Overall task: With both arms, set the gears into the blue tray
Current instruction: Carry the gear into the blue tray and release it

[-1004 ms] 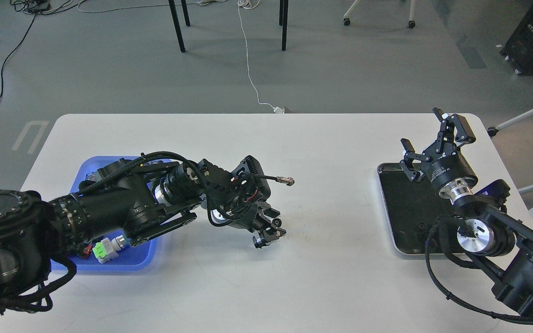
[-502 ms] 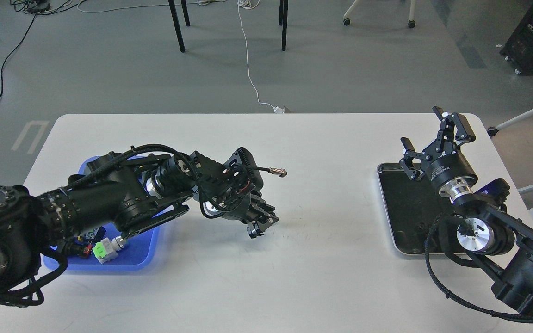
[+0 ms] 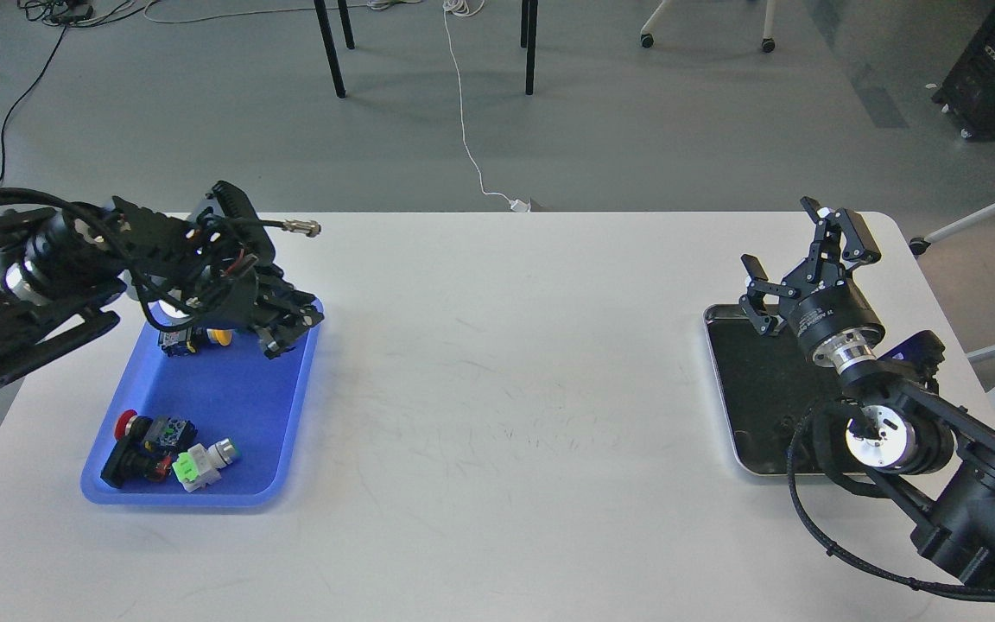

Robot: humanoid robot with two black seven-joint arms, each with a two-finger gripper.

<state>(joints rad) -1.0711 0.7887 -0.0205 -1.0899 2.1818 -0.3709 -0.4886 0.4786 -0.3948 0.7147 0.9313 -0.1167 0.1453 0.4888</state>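
left gripper (image 3: 283,333) over blue tray (image 3: 290,406) far right rim, fingers too dark to tell state; gear not visible. right gripper (image 3: 800,259) spread above silver tray (image 3: 722,389). risk: release at rim drops gear onto table (image 3: 506,415).

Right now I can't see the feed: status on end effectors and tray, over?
Left end effector over blue tray far right corner, grip unclear. Right end effector open above silver tray. Switches in blue tray; no gear visible.
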